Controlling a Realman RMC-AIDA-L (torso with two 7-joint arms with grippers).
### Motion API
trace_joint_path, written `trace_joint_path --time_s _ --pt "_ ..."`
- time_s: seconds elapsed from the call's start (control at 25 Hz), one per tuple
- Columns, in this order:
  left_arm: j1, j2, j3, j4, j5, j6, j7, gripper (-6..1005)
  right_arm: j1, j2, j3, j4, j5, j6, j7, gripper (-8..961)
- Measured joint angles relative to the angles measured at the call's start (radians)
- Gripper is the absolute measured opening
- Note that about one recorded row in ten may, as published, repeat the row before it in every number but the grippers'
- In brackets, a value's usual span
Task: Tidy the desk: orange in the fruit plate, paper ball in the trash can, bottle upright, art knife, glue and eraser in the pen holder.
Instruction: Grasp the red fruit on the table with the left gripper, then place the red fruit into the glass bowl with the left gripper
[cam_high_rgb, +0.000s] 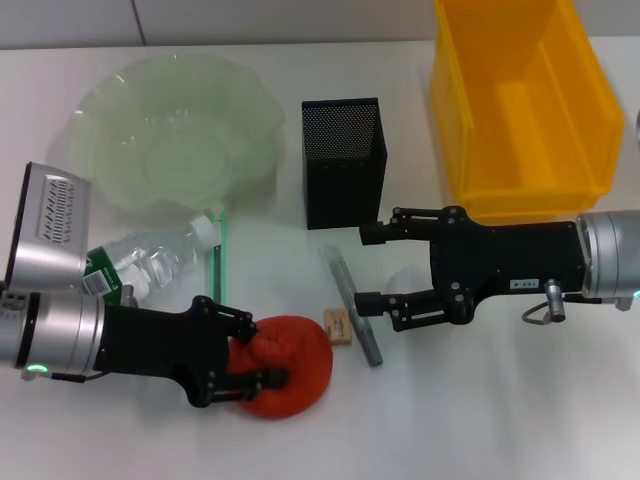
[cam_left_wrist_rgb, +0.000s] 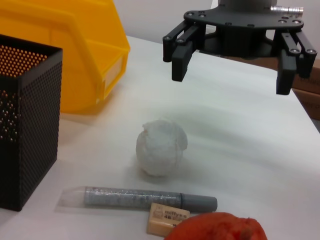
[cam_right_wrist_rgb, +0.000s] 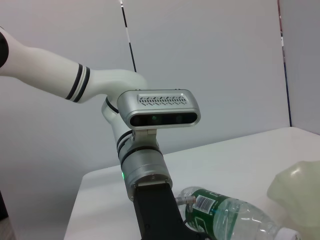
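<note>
So the left tool (cam_high_rgb: 262, 358) is down at the near-left part of the desk (cam_high_rgb: 500, 420), fingers spread around the orange (cam_high_rgb: 290, 380), one on each side and right against it. Can't tell if it's actually squeezing yet, and the orange sits on the desk.

The right tool (cam_high_rgb: 368, 268) hangs over the middle of the desk with its jaws wide apart and nothing between them. The left wrist view shows it up in the air above the paper ball (cam_left_wrist_rgb: 161, 146), not touching it. In the head view that ball is only a pale bump mostly hidden under the right arm.

The bottle (cam_high_rgb: 150, 258) lies on its side near the left edge, cap pointing toward the plate (cam_high_rgb: 120, 130) and just about touching its rim. The plate sits at the far-left of the desk with nothing in it.

The pen holder (cam_high_rgb: 345, 165) stands upright in the far middle, and the bin (cam_high_rgb: 520, 110) is at the far-right corner, just beside it.

Between the two tools there's a grey stick (cam_high_rgb: 352, 306) lying flat, glue or knife, can't tell which. The eraser (cam_high_rgb: 339, 327) lies right next to it, between the stick and the orange.
</note>
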Motion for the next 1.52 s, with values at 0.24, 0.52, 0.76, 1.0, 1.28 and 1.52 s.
trace_joint_path --time_s 0.24,0.52,0.76,1.0,1.28,1.52 --pt "0.0 -0.001 -0.002 0.001 -0.005 0.002 0.003 415 0.004 -0.001 0.005 0.0 0.0 0.0 0.0 825" --pt "0.0 -0.001 -0.004 0.012 -0.005 0.009 0.0 269 0.005 -0.001 0.006 0.001 0.0 0.0 0.0 819" --pt "0.005 -0.002 -0.118 0.012 -0.006 0.102 0.009 222 0.003 -0.001 0.009 0.003 0.0 0.001 0.006 814" --pt "0.006 -0.02 -0.252 0.012 -0.008 0.169 0.014 188 -0.004 -0.001 0.009 0.006 0.0 0.002 0.003 809" --pt "0.008 -0.043 -0.416 -0.005 -0.021 0.19 0.069 156 -0.015 0.002 0.008 0.008 -0.001 0.003 -0.005 803" --pt "0.02 -0.044 -0.491 -0.056 -0.167 0.174 0.117 101 -0.025 0.002 0.008 0.008 -0.001 0.011 -0.009 798"
